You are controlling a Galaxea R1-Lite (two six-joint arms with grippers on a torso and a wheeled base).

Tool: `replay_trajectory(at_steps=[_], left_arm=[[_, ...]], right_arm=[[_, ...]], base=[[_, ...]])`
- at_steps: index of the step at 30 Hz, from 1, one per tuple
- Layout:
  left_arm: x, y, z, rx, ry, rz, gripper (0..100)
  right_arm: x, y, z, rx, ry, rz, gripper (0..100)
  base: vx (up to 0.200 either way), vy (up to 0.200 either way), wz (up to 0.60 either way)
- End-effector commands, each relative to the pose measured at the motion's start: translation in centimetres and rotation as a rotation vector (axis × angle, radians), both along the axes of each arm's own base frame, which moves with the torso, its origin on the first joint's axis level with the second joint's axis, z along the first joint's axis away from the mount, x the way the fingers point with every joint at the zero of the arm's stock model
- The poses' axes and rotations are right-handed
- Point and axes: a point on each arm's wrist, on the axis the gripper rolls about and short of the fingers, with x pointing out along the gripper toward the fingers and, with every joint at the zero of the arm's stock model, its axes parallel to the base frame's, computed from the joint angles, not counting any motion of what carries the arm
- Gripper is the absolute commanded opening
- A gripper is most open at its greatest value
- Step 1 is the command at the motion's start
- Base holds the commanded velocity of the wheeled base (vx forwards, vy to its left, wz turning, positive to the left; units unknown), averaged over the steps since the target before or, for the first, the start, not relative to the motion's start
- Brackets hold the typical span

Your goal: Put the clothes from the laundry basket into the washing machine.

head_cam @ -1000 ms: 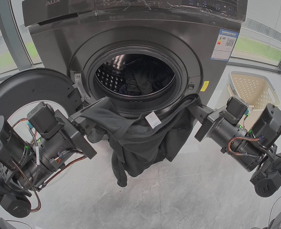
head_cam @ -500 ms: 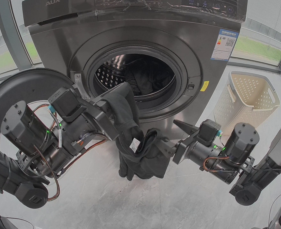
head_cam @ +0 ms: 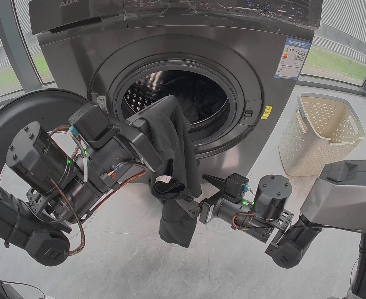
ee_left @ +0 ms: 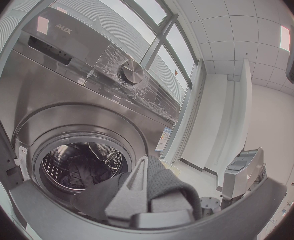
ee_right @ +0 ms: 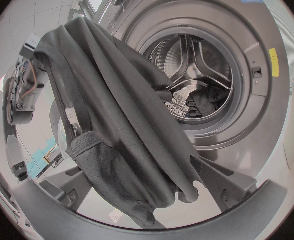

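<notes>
Head view: the left claw (head_cam: 150, 115) grips a dark garment (head_cam: 174, 154) just before the washing machine (head_cam: 249, 63) opening, and the cloth hangs down the machine's front. The right claw (head_cam: 199, 194) sits lower, spread wide beside the hanging cloth. The laundry basket (head_cam: 320, 133) stands right of the machine.

Left wrist view: the claw's fingers clamp the garment, and dark clothes (ee_left: 83, 174) lie in the machine's drum.

Right wrist view: the garment drapes between the spread fingers.

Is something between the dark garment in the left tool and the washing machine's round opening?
Nothing visible stands between them. The dark grey cloth garment hangs from the left tool just before the opening of the grey metal washing machine; its round door is swung aside, and other dark clothes lie deep inside.
</notes>
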Motion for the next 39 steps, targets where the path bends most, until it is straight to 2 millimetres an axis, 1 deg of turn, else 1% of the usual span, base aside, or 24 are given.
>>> replay_trajectory(at_steps=[1,3,4,5,11,18,25,32,33,38,39], left_arm=[[-0.6,0.3,1.1,-0.024,-0.030,-0.007,0],[-0.8,0.3,1.2,-0.026,-0.030,-0.012,0],[-0.8,0.3,1.2,-0.026,-0.030,-0.012,0],[-1.1,0.1,1.1,-0.024,-0.028,-0.023,0],[-1.5,-0.1,0.9,-0.021,-0.022,-0.037,0],[-2.1,0.1,1.5,-0.036,-0.034,-0.043,0],[-2.2,0.2,0.9,-0.023,-0.015,-0.037,0],[-2.2,0.4,0.7,-0.014,-0.007,-0.028,0],[-2.1,0.5,0.6,-0.013,-0.006,-0.024,0],[-2.0,0.4,0.6,-0.012,-0.002,-0.023,0],[-2.0,0.4,0.6,-0.011,-0.001,-0.023,0]], right_arm=[[2.0,1.2,-2.0,-0.004,0.003,-0.010,100],[2.8,1.4,-1.9,0.008,-0.011,-0.019,100],[2.8,1.4,-1.9,0.008,-0.011,-0.019,100],[3.4,1.4,-2.0,0.014,-0.022,-0.028,100],[4.5,1.9,-2.3,0.031,-0.041,-0.042,100],[6.2,1.7,-1.2,0.070,-0.089,-0.073,100],[5.8,2.2,-0.5,0.084,-0.101,-0.060,100],[5.9,2.3,-0.2,0.094,-0.113,-0.059,100],[6.0,2.4,0.0,0.098,-0.119,-0.059,0],[5.9,2.3,0.4,0.104,-0.126,-0.059,0],[5.8,2.1,0.9,0.110,-0.133,-0.062,0]], base=[[0.000,0.000,0.00],[0.000,0.000,0.00],[0.000,0.000,0.00],[0.000,0.000,0.00],[0.000,0.000,0.00],[0.000,0.000,0.00],[0.000,0.000,0.00],[0.000,0.000,0.00],[0.000,0.000,0.00],[0.000,0.000,0.00],[0.000,0.000,0.00]])
